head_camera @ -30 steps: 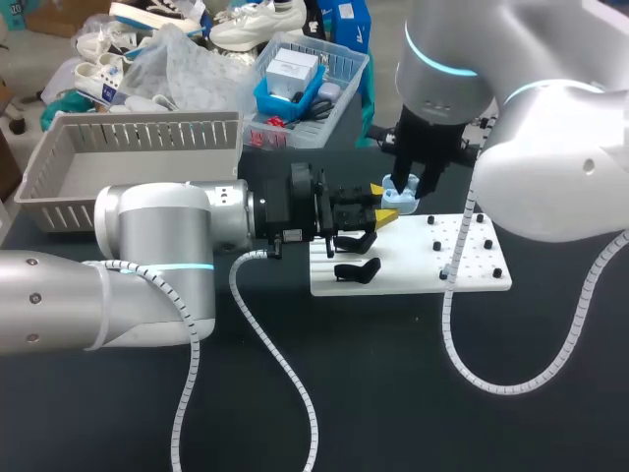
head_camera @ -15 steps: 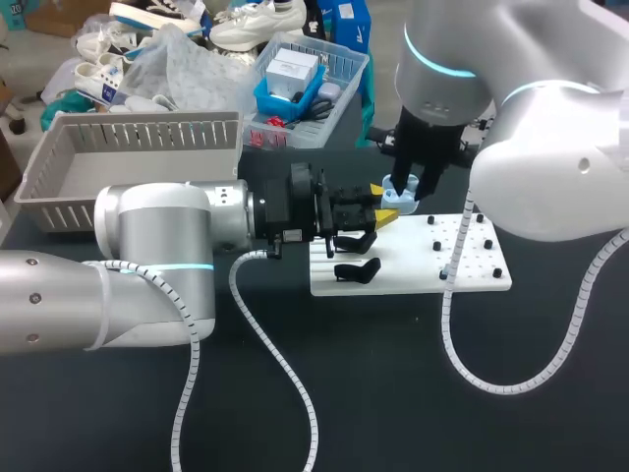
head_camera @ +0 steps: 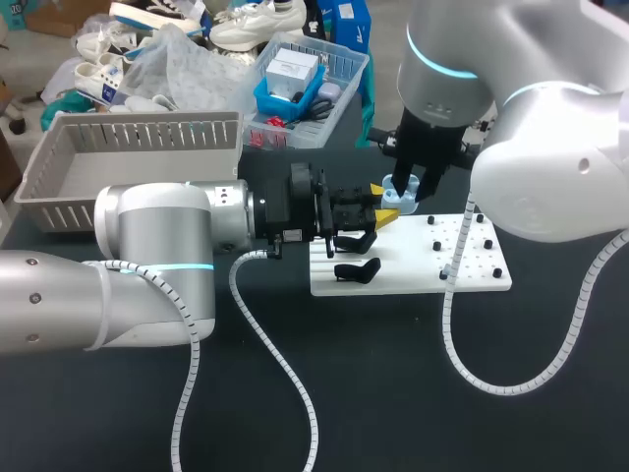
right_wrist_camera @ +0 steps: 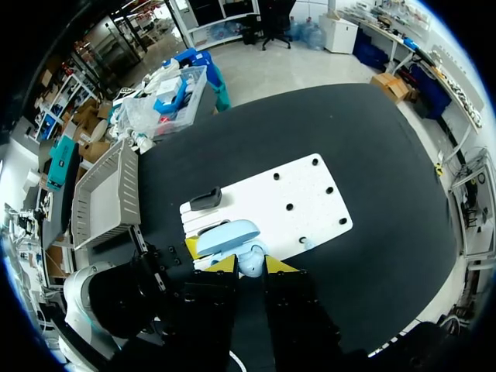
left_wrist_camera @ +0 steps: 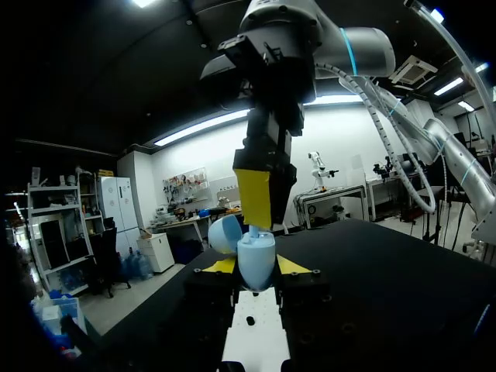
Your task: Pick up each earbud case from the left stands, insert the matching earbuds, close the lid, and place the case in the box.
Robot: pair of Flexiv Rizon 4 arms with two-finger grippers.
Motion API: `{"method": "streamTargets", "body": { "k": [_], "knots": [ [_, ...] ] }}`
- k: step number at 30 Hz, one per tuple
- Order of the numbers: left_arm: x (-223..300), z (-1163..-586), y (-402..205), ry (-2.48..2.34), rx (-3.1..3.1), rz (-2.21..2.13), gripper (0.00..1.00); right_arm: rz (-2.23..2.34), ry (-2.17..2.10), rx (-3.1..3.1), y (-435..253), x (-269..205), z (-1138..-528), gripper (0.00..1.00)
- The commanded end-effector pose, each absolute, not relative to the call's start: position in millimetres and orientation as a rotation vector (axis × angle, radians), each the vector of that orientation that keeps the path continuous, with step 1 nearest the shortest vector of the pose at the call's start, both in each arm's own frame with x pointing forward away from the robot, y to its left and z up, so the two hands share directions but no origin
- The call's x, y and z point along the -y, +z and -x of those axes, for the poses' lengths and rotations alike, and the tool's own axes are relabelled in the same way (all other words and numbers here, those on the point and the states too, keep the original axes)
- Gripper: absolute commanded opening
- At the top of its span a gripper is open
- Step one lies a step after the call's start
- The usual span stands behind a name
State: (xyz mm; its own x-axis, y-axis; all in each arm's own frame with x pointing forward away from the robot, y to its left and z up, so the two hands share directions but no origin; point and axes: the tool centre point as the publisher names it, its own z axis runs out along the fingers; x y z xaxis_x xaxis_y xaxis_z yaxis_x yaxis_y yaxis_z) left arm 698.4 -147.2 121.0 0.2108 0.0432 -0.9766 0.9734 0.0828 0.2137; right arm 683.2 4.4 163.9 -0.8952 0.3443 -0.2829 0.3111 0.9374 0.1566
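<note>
Squarely, earbud case (left_wrist_camera: 256, 257) sits clamped in left gripper (left_wrist_camera: 256, 266).

Pale blue earbud case (left_wrist_camera: 256, 260), bright yellow fingertips (left_wrist_camera: 221, 266) on the left gripper (left_wrist_camera: 256, 268)! White board (head_camera: 403, 277) dotted with black pegs, black stand (head_camera: 356, 270) at its nine o'clock, grey slatted box (head_camera: 147, 133), black table (head_camera: 393, 393).

You see the table (head_camera: 393, 393) from high and behind, looking down; your left wrist view sits low and close, facing level across the white board (left_wrist_camera: 248, 341); your right wrist view looks straight down; both share the pale blue case (left_wrist_camera: 256, 260).
</note>
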Motion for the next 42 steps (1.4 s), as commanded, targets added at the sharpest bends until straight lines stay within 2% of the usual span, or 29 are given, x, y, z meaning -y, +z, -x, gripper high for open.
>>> {"method": "streamTargets", "body": {
  "k": [1, 17, 18, 19, 21, 28, 42],
  "knots": [
    [147, -699, 120, -0.971, -1.113, -1.261, 0.0, -0.48, 0.158, -2.79, 161, -5, -686, 0.0],
    [147, -699, 120, -0.971, -1.113, -1.261, 0.0, -0.48, 0.181, -2.801, 157, -5, -685, 0.0],
    [147, -699, 120, -0.971, -1.113, -1.261, 0.0, -0.48, 0.183, -2.802, 157, -5, -685, 0.05],
    [147, -699, 120, -0.971, -1.113, -1.261, 0.0, -0.479, 0.185, -2.803, 157, -5, -685, 0.22],
    [147, -699, 120, -0.971, -1.113, -1.261, 0.0, -0.477, 0.187, -2.804, 158, -6, -685, 0.3],
    [147, -699, 120, -0.971, -1.113, -1.261, 0.0, -0.465, 0.192, -2.793, 163, -6, -679, 0.24],
    [147, -699, 120, -0.971, -1.113, -1.261, 0.0, -0.387, 0.182, -2.759, 172, 1, -642, 0.24]
  ]
}}
